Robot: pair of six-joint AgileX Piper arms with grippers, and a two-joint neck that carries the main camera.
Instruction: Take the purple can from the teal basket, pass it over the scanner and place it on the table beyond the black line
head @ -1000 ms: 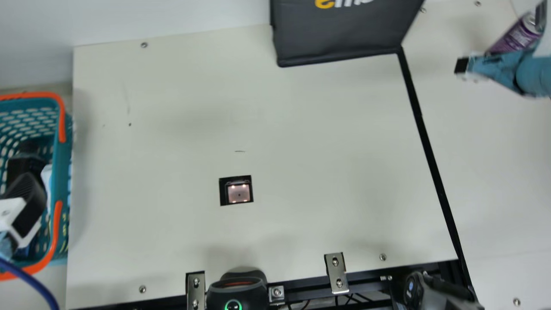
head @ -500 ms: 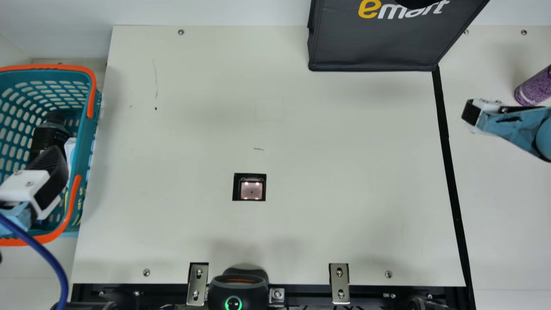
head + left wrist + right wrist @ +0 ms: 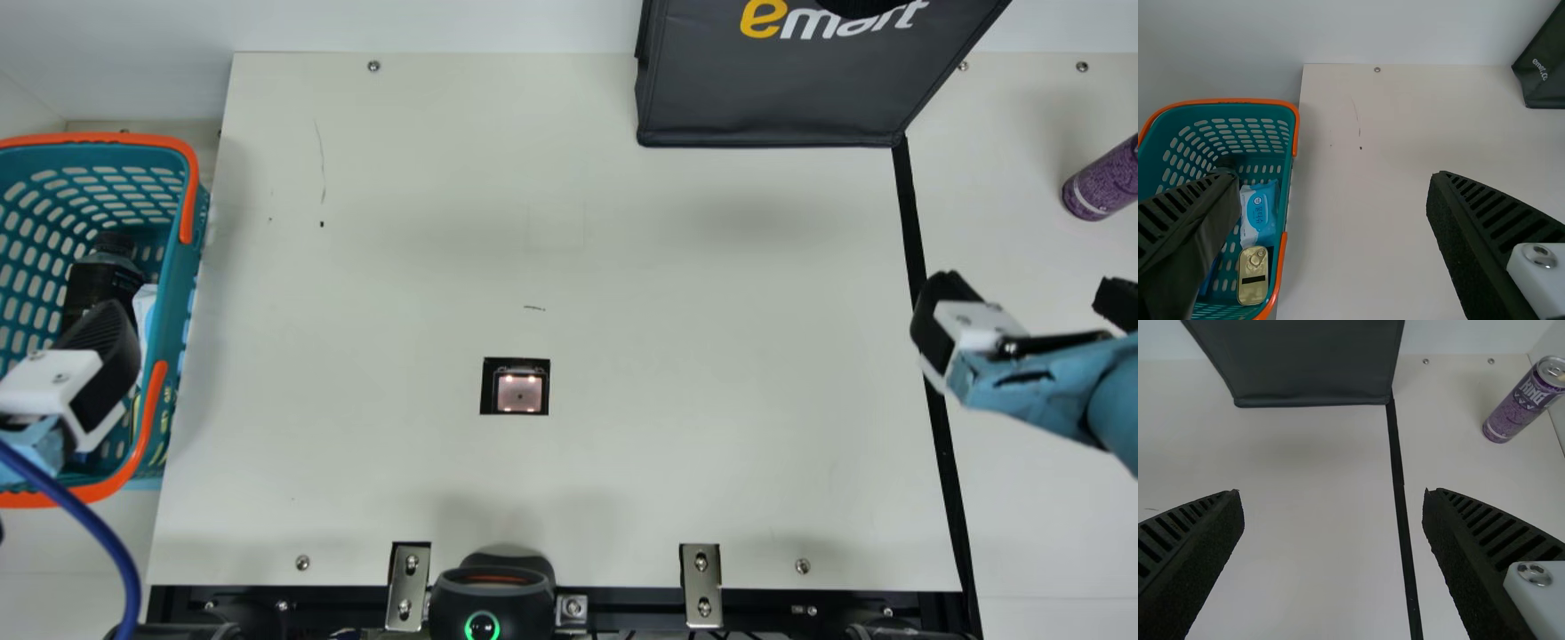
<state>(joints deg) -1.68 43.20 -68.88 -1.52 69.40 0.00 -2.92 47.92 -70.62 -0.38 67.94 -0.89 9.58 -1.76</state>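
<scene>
The purple can (image 3: 1102, 182) is standing upright on the bench (image 3: 667, 311), well beyond the black line (image 3: 949, 489). The right pincer (image 3: 1333, 495), beside the can half a second ago, is now backing off towards the line, so the placing is looking finished. Its fingers are gaping wide, holding and touching nothing. Over by the teal basket (image 3: 184, 267), the left pincer (image 3: 1336, 179) is also hanging wide apart, gripping nothing.
</scene>
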